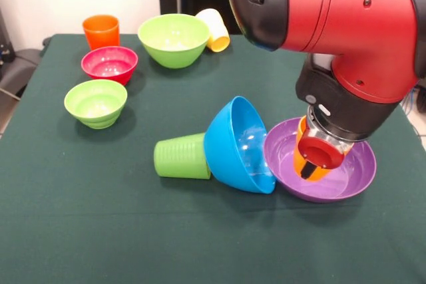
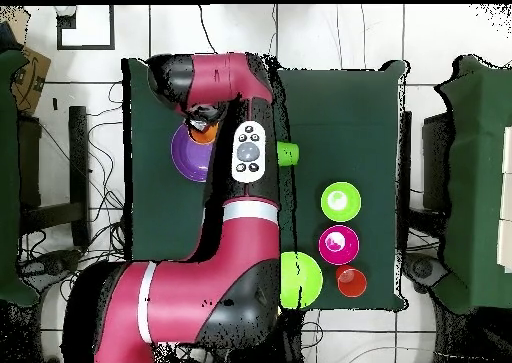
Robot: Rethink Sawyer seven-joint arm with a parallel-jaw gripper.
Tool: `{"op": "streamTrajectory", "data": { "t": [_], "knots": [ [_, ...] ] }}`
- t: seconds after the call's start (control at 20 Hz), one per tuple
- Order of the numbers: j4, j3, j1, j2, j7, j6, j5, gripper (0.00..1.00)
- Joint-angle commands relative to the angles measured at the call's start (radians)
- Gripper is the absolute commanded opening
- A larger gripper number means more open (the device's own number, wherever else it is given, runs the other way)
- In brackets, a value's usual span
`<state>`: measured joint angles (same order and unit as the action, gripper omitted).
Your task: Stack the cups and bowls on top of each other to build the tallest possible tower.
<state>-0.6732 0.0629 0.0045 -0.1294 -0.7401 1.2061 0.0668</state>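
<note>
A: The table (image 1: 80, 231) is covered in dark green cloth. On it, far left, stand a plain orange cup (image 1: 101, 30), a glossy red small bowl (image 1: 109, 64) and a lime green small bowl (image 1: 96, 102).

B: And the large lime green bowl (image 1: 174, 39) behind, with a pale yellow cup (image 1: 214, 29) beside it, orange-yellow inside.

A: Nearer, a ribbed green cup (image 1: 182, 156), a bright blue bowl (image 1: 237, 145) and a purple bowl (image 1: 333, 177).

B: The arm (image 1: 346, 18) is red and black. Under it sits something orange (image 1: 307, 164), possibly another cup; the red part is the gripper's.
</note>
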Motion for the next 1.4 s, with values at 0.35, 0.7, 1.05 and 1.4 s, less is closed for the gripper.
{"op": "streamTrajectory", "data": {
  "t": [0.35, 0.7, 1.05, 1.4],
  "knots": [
    [-0.081, -0.065, -0.018, 0.026, 0.07, 0.019, 0.084, 0.0],
    [-0.078, -0.074, -0.013, 0.05, 0.072, 0.027, 0.083, 0.0],
    [-0.121, -0.071, -0.012, 0.029, 0.04, 0.008, 0.073, 0.0],
    [-0.234, -0.064, -0.004, -0.027, -0.007, -0.04, 0.07, 0.0]
  ]
}}
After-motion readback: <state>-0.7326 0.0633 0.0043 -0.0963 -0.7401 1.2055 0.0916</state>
